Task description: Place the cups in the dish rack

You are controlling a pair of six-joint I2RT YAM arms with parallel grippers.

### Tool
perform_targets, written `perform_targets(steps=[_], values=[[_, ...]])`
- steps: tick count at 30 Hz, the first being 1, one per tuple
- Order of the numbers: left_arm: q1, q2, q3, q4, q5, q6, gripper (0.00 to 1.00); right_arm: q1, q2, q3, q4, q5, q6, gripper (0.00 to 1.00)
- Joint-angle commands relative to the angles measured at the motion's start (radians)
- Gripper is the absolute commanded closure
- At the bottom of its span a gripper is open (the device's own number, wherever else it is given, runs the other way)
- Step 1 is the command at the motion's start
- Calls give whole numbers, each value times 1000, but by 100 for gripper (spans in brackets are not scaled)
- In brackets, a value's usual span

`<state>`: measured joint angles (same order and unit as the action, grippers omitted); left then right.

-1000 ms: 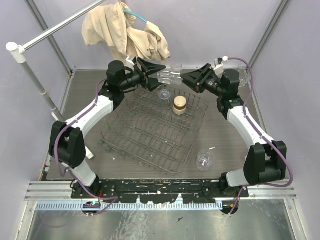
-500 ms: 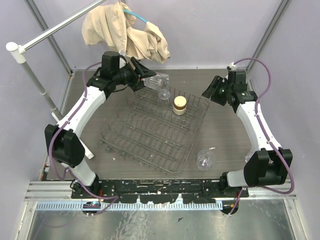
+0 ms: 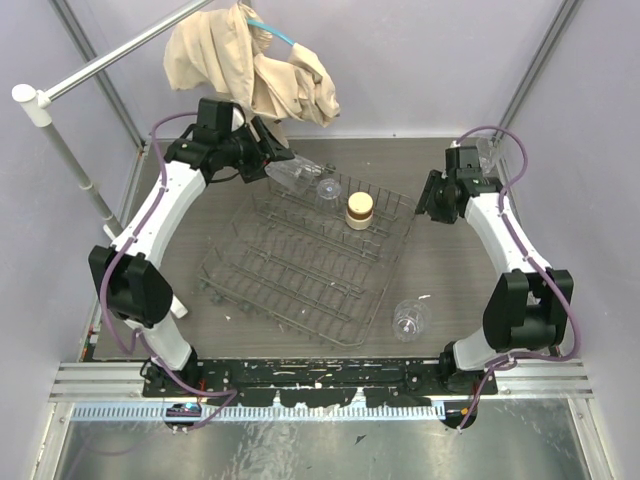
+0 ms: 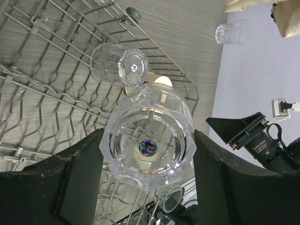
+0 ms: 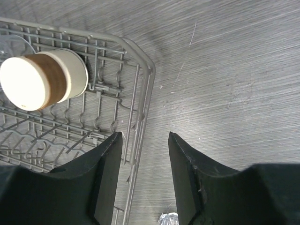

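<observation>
Left end effector (image 3: 268,160) clamped on clear tumbler (image 4: 149,140), tilted over far edge of dish rack (image 3: 290,300). Right end effector (image 5: 143,140) apart, empty, above rack's right rim. Tan cup (image 3: 359,209) and second tumbler (image 3: 327,190) sat in rack's far end. Third tumbler (image 3: 408,320) stood on worktop (image 3: 450,270), just beside rack's near right corner.

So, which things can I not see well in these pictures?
Left wrist view: the tan cup is almost hidden behind the clear tumbler in the left claw.
Right wrist view: something clear is cut off by the bottom edge; too little shows to name it.
Top view: the back-corner tumbler is partly covered by the right arm.
</observation>
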<state>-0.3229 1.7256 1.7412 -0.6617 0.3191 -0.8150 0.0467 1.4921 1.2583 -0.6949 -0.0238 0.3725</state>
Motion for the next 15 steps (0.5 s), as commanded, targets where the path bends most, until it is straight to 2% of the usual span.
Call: perform_targets(steps=[1, 9, 15], values=[[11, 5, 38, -9, -8, 41, 100, 2, 29, -6, 37, 9, -1, 50], [23, 46, 100, -78, -45, 118, 100, 2, 79, -26, 77, -17, 16, 51], [25, 78, 146, -119, -100, 173, 100, 2, 108, -32, 103, -32, 21, 56]])
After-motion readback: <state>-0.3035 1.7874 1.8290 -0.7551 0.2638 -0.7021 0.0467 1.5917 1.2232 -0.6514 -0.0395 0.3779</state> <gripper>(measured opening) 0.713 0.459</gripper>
